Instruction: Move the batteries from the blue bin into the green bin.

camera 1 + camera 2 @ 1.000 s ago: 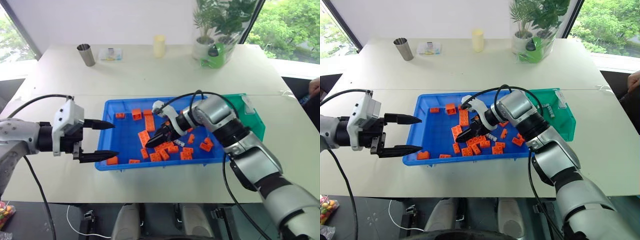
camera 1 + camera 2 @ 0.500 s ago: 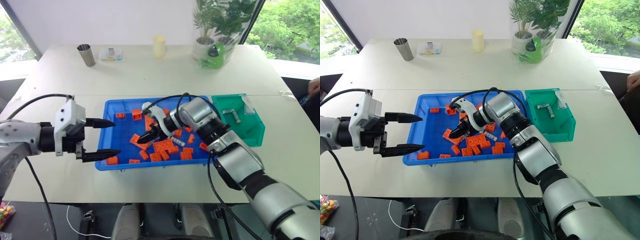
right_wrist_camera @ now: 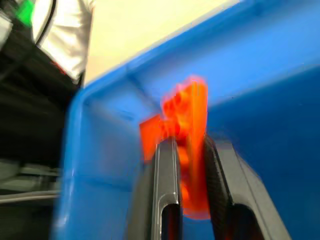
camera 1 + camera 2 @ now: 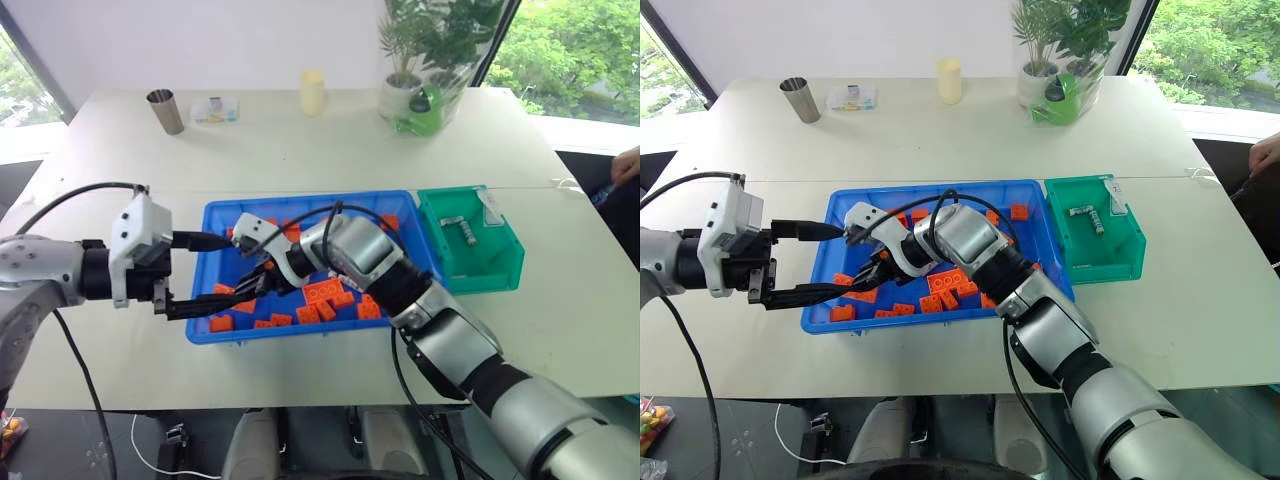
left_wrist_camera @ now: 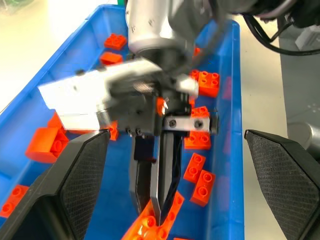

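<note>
On the bench (image 4: 300, 155) the blue bin (image 4: 216, 210) sits near the front with bricks (image 4: 325, 291) scattered in it, the green bin (image 4: 505, 262) just beside it on the right holding batteries (image 4: 462, 229), while a cup (image 4: 164, 110), candle (image 4: 312, 92) and plant (image 4: 425, 60) stand along the far side.

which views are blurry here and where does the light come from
Right wrist view: motion-smeared, the orange brick between the right gripper's fingers soft. Left wrist view: right gripper blurred. Eye views: sharp, daylight from the windows behind.
</note>
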Action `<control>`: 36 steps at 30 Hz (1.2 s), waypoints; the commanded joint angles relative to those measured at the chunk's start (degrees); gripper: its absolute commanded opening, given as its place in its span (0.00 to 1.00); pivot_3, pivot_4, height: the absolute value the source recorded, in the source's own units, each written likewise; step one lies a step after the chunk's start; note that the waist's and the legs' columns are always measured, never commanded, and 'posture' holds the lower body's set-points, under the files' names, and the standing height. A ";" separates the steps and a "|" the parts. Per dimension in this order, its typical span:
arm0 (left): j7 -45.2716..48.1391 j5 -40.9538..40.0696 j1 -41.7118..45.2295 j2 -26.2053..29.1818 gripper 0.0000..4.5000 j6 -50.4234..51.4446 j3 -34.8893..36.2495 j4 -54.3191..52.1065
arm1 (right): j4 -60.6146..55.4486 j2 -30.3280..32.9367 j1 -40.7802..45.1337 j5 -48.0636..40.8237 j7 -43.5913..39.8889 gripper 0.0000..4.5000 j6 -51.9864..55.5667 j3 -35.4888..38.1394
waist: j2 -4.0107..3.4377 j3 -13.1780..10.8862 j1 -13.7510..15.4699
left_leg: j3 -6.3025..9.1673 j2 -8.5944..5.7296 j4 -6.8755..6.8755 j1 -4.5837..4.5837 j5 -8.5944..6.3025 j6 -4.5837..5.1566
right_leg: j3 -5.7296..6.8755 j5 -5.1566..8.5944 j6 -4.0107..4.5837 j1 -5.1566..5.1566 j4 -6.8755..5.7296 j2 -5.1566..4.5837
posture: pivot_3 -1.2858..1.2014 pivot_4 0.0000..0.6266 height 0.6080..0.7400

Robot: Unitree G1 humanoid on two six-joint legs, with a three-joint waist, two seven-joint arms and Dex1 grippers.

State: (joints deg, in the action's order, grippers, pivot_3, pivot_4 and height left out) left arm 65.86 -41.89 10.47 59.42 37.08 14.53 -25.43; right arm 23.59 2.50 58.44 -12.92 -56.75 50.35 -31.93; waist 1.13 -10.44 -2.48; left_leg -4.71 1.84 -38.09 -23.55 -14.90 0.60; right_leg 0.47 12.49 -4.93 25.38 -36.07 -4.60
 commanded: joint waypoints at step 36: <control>-0.83 0.37 -0.62 -4.00 1.00 -2.64 -0.82 1.78 | -1.37 19.95 -3.25 19.59 -14.11 0.01 -42.56 -1.10 | 0.06 -0.04 0.04 | -0.01 0.02 -0.01 0.00 0.02 -0.03 | 0.01 0.06 0.09 0.01 -0.02 0.04 | 0.52 0.24 0.97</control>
State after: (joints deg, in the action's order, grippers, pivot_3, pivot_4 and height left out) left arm 65.17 -41.25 9.76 55.49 35.51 11.76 -22.65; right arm 23.92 23.03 55.19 6.61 -70.99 8.08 -34.50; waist 1.19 -10.48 -2.45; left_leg -4.72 1.86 -38.09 -23.55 -14.88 0.57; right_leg 0.48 12.55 -4.84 25.38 -36.09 -4.56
